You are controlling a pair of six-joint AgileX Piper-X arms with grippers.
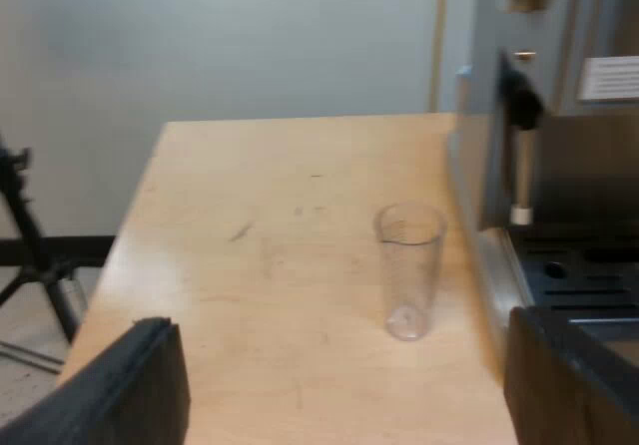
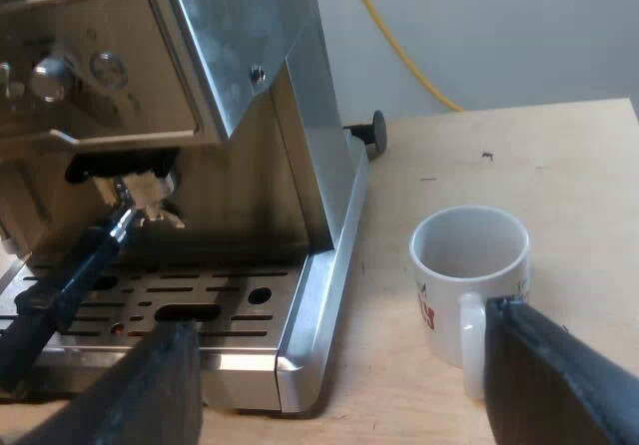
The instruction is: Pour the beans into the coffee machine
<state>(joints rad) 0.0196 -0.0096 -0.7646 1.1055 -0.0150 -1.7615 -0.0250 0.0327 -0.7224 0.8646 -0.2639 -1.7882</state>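
Two grippers are open and both are empty. The left gripper [image 1: 339, 365] has its black fingers spread wide and holds nothing; it hangs low over the pale wooden table [image 1: 250, 265]. A little farther from it is the tall, clear measuring glass [image 1: 409, 265]. This glass stands upright on the table, just beside the side wall of the silver steel espresso machine [image 1: 474, 166], and no finger touches it. I see no beans inside; it looks empty, but I cannot be sure about its very bottom. The thin metal steam wand [image 1: 521, 176] with a white tip hangs down at the machine's front, near the glass.

The right gripper [image 2: 339, 325] also has its fingers wide apart, with nothing between them. It is close to the machine's front, near the slotted metal drip tray [image 2: 150, 295]. One finger is just beside the handle of the white ceramic mug [image 2: 469, 285] with red print, which stands upright and empty on the table beside the machine. The metal holder [image 2: 135, 191] with a long dark handle is locked in above the tray.

My judgement of the progress: the glass is set down and looks empty, so the pouring is perhaps already done. The hopper on the top is out of sight, so I cannot confirm that beans are inside. If they are not, then everything is left: to get beans, to lift the glass and to tip it over the hopper.
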